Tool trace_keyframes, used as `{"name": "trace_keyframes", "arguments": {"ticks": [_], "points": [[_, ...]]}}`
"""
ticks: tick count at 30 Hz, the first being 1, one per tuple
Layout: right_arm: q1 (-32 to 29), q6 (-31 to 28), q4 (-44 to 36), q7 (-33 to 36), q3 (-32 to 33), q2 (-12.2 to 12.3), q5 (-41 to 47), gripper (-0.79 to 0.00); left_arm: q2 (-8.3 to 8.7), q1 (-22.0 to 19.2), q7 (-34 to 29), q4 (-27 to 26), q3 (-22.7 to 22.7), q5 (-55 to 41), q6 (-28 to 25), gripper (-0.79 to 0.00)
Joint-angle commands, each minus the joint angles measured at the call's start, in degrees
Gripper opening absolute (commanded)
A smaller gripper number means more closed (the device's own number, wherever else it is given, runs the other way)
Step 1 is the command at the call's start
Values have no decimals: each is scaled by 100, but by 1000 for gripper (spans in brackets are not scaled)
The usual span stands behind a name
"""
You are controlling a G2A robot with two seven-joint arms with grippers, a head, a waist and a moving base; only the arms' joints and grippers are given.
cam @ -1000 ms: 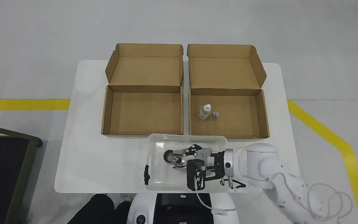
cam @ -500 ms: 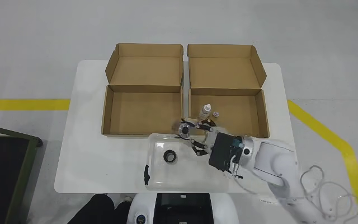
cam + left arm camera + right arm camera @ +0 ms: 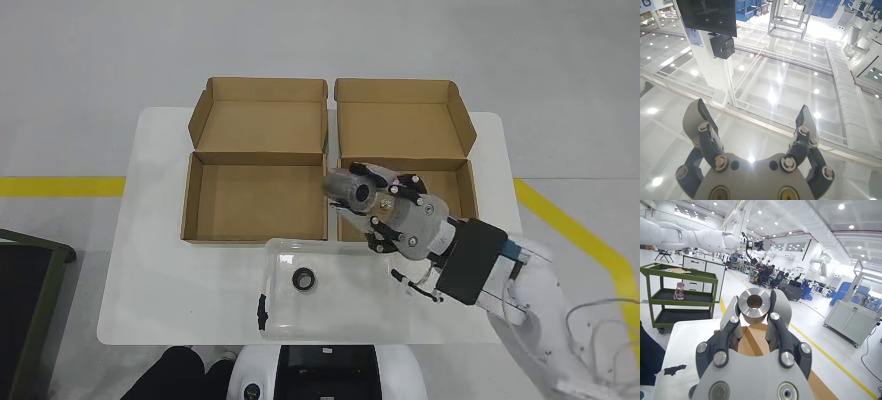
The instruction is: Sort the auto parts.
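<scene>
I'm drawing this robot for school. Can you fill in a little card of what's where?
Left box, right box: cardboard, side by side, lids open
Right gripper: shut on metal cylinder, held over where the boxes meet
Left gripper: open, holding nothing, pointing at ceiling
Clear tray: one black ring inside

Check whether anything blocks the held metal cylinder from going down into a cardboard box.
Nothing visible does. The right gripper holds the metal cylinder in the air over the adjoining walls of the left box and right box; both are open, lids folded back.
</scene>
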Motion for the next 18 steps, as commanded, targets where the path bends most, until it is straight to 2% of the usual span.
{"name": "trace_keyframes", "arguments": {"ticks": [1,18], "points": [[56,54,-25,-64,6,-18,25,-785,0,0,0,0,0,0,0,0],[180,400,-133,-654,153,-141,-54,-785,0,0,0,0,0,0,0,0]]}}
